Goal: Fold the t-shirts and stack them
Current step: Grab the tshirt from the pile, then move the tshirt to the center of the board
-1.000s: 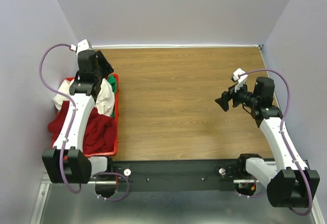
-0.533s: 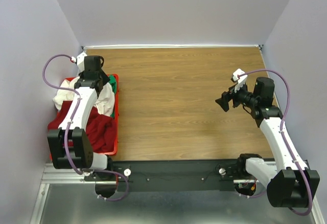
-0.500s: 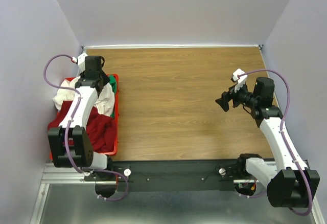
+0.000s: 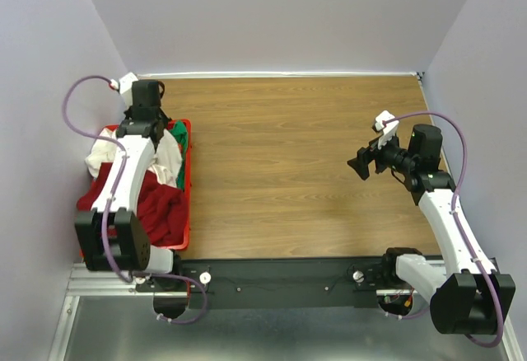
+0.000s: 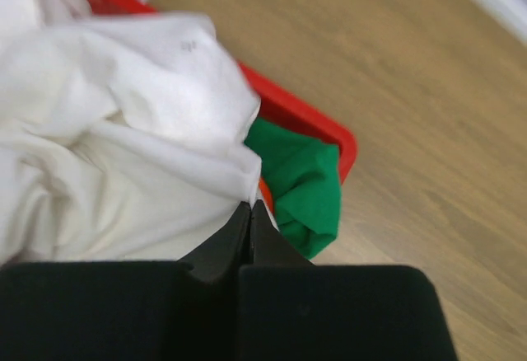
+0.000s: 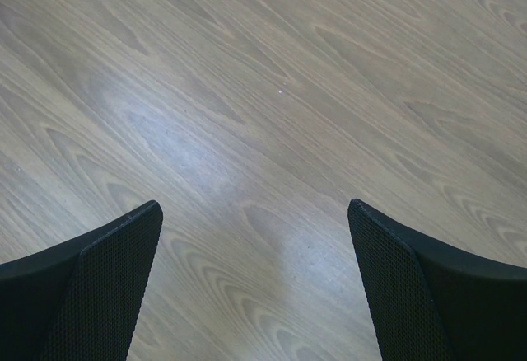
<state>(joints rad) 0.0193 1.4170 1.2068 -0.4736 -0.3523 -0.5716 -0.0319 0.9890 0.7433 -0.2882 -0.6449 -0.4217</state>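
Left gripper [image 5: 249, 217]: jaws pressed together, looks like they're pinching the white t-shirt [image 5: 123, 130] edge, tough to be sure.
T-shirts: white one, green t-shirt [image 5: 300, 184] and dark red t-shirt [image 4: 160, 204] all heaped in the red basket [image 5: 309, 118].
Right gripper [image 6: 254, 208]: jaws wide apart, over the table [image 6: 272, 89].

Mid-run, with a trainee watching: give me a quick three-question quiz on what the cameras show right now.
1. True or false: the right gripper holds a shirt.
2. The left gripper is shut on which shirt? A white t-shirt; B blue; C yellow.
3. Fill in: the green t-shirt lies in the red ___.
Key: 1 false, it is open over the table; 2 A; 3 basket.
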